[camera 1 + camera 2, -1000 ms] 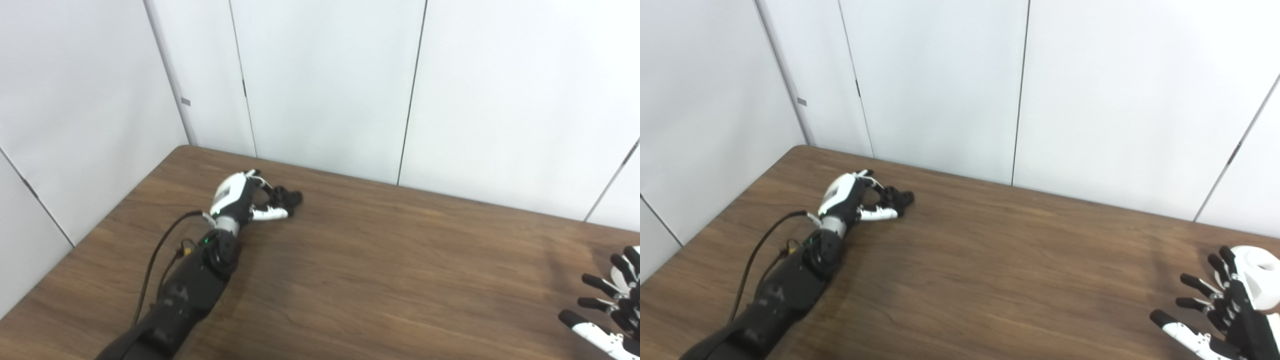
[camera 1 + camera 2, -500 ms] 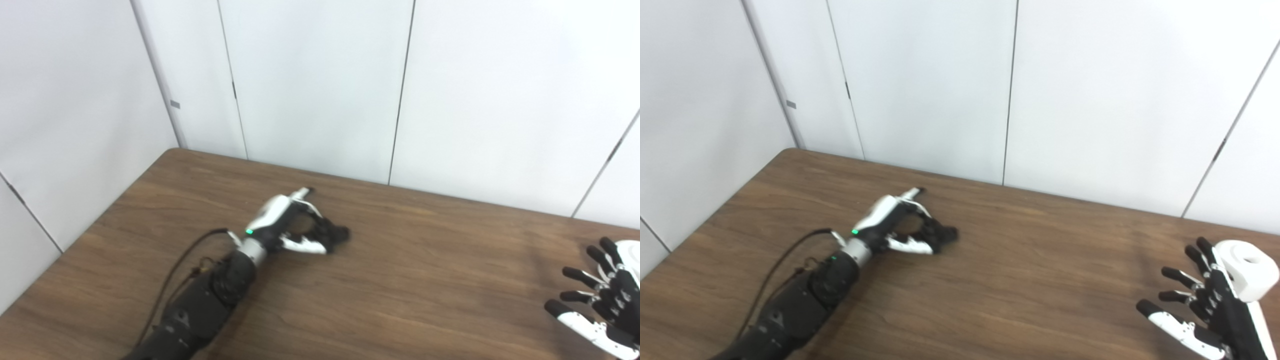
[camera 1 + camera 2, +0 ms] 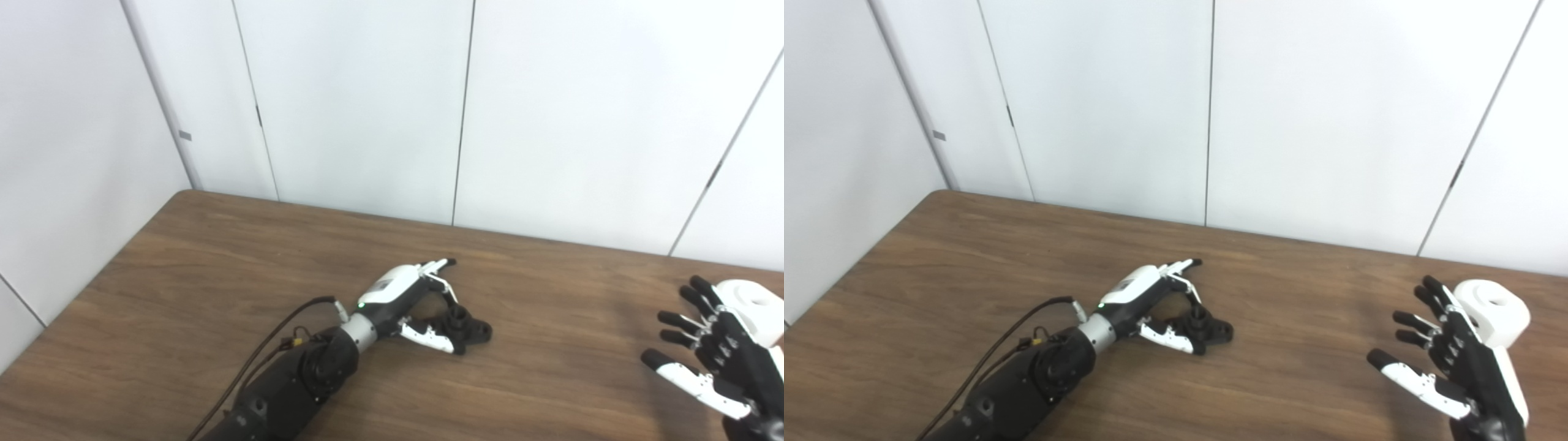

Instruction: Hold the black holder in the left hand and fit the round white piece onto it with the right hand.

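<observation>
The black holder (image 3: 467, 326) lies low on the brown table (image 3: 202, 257), near its middle. My left hand (image 3: 411, 301) is shut on the holder, its thumb under the near side and fingers over the far side, with one finger pointing straight out. At the far right stands the round white piece (image 3: 1494, 309), a short cylinder with a hole in its top. My right hand (image 3: 1451, 362) is open just in front and to the left of the white piece, fingers spread. Whether it touches the piece I cannot tell.
White wall panels (image 3: 367, 110) close off the table's far and left sides. A black cable (image 3: 269, 343) loops beside my left forearm. Bare wood (image 3: 1311, 343) lies between the two hands.
The camera has panned right. Beyond that, my left hand has carried the black holder from the far left corner toward the middle and nearer. The right hand stays open by the white piece.
</observation>
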